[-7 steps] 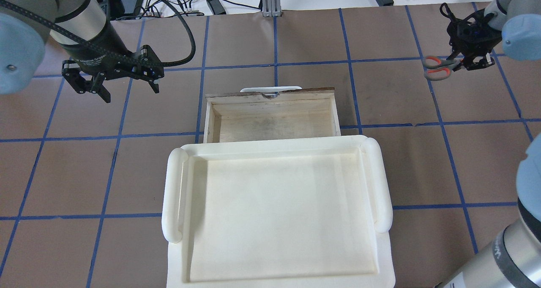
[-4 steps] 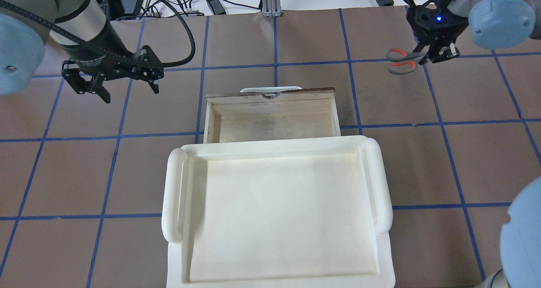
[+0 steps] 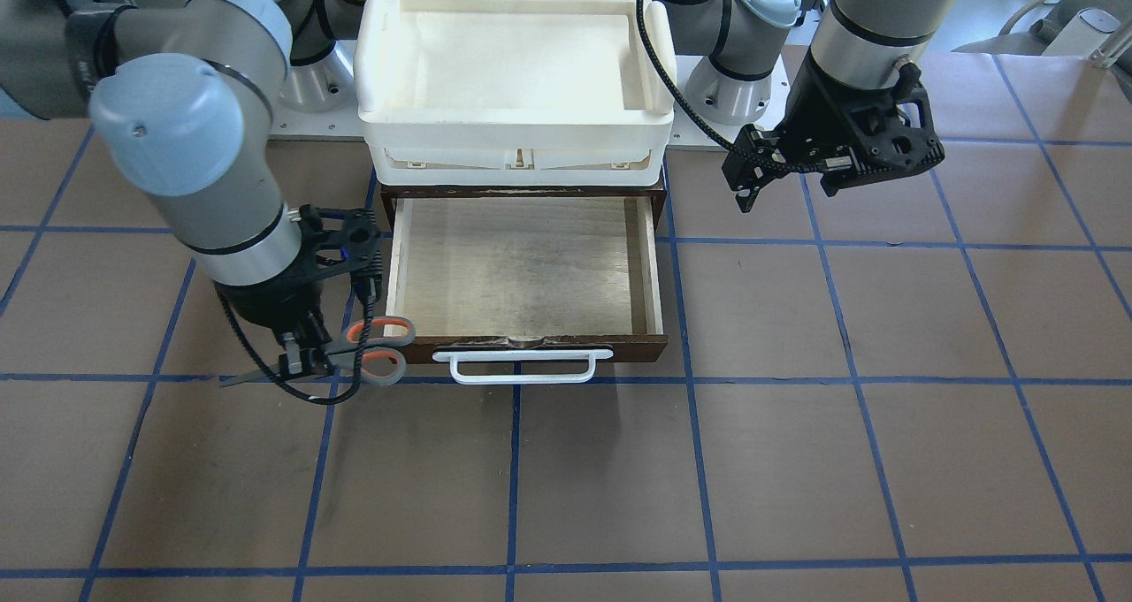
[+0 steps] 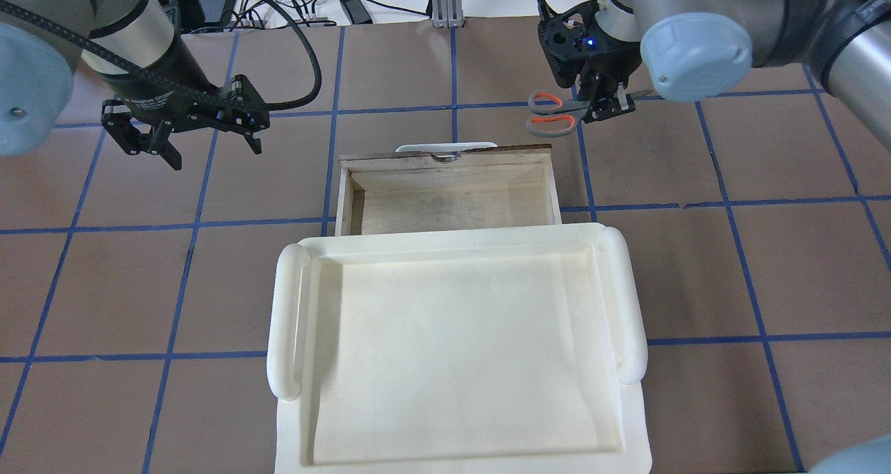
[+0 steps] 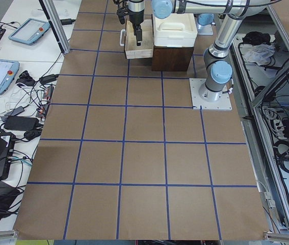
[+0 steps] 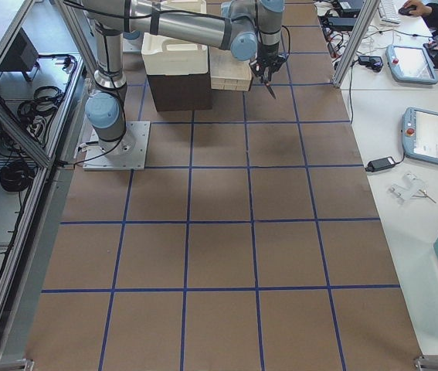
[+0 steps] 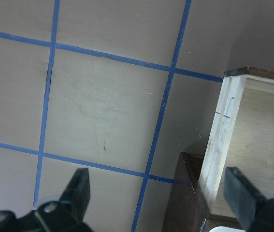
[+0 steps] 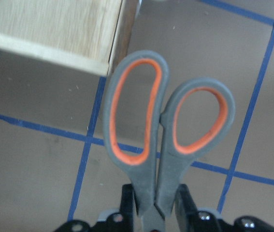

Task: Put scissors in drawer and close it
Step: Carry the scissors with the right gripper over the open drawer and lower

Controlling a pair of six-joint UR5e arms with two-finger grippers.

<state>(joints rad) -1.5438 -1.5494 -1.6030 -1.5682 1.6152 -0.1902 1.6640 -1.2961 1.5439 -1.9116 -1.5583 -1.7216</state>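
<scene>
Scissors [image 4: 553, 113] gripped in right hand [image 4: 603, 106], nr front of open drawer [image 4: 452, 206].

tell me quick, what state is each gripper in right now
Left gripper: open, holding nothing.
Right gripper: closed on the scissors.

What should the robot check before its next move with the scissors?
1. Scissors held by right gripper: ok, shut on them just behind the handles.
2. Drawer open: ok, pulled out.
3. Scissors above the drawer: not ok, they hang over the table off its front corner.
4. Scissors high enough to clear the drawer's rim: cannot tell.
5. Left gripper out of the way: ok, open, off the drawer's other side.
</scene>
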